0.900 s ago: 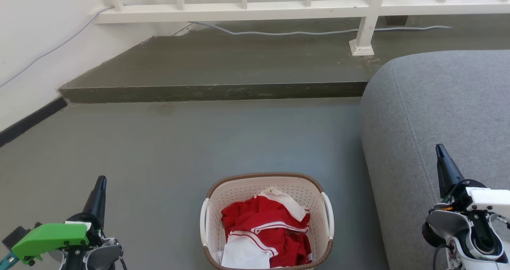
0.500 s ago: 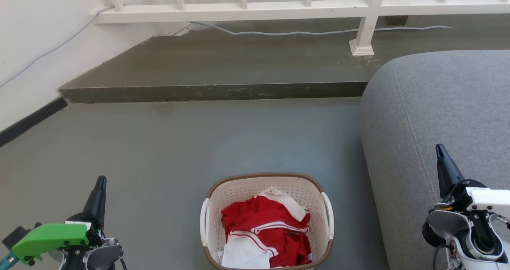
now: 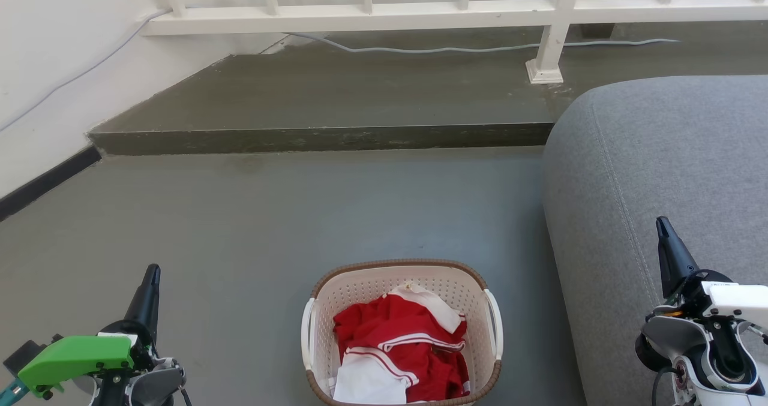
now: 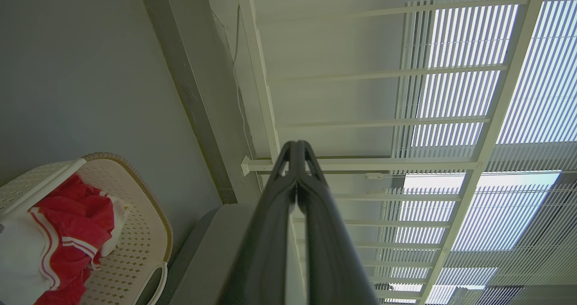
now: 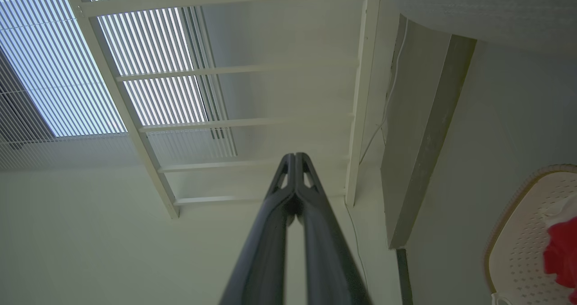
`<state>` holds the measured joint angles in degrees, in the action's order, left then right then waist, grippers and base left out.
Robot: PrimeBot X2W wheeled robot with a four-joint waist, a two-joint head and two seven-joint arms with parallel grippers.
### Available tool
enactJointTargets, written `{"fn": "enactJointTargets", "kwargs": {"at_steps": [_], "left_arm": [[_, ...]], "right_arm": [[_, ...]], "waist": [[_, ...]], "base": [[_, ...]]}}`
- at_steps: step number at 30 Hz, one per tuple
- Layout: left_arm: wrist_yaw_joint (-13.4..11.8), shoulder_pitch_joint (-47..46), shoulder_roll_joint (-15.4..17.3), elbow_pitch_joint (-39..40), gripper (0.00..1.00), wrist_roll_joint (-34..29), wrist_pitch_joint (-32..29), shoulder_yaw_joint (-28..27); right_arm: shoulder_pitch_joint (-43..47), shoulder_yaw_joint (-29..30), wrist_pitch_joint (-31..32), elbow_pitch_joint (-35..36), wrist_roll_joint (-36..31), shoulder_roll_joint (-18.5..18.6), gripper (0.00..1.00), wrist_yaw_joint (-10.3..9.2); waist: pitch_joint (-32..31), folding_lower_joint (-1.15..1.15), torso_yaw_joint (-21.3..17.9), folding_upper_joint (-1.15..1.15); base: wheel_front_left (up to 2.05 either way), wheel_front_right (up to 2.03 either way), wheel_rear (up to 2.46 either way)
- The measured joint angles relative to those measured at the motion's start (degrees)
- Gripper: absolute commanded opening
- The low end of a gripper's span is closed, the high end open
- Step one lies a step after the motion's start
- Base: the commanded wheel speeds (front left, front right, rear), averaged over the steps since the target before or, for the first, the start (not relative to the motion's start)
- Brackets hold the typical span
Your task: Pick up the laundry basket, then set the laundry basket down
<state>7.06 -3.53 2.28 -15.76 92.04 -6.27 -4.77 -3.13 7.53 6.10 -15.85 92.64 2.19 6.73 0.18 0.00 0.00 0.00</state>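
Note:
The laundry basket [image 3: 360, 287] stands on the grey floor at the bottom middle of the head view, cream-white and perforated, with a brown rim and white side handles. Red and white clothes [image 3: 401, 346] lie inside it. My left gripper [image 3: 151, 274] is at the lower left, well clear of the basket, fingers pressed together and empty. My right gripper [image 3: 662, 225] is at the lower right over the sofa, also shut and empty. The left wrist view has the basket [image 4: 139, 233] at its lower left, beside its shut gripper [image 4: 296, 148]. The right wrist view catches the basket [image 5: 518, 246] at its lower right, apart from its shut gripper [image 5: 295, 160].
A grey sofa [image 3: 666, 172] fills the right side, close to the basket's right handle. A raised concrete step [image 3: 318, 137] crosses the floor ahead, with a white railing [image 3: 456, 13] and a loose cable [image 3: 420, 49] on it. A white wall [image 3: 42, 52] runs along the left.

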Motion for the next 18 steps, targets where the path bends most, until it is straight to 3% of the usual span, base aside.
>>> {"fn": "enactJointTargets", "kwargs": {"at_steps": [18], "left_arm": [[0.0, 0.0, 0.0, 0.0, 0.0, 0.0, 0.0, 0.0]], "right_arm": [[0.0, 0.0, 0.0, 0.0, 0.0, 0.0, 0.0, 0.0]], "waist": [[0.0, 0.0, 0.0, 0.0]], "base": [[0.0, 0.0, 0.0]]}}
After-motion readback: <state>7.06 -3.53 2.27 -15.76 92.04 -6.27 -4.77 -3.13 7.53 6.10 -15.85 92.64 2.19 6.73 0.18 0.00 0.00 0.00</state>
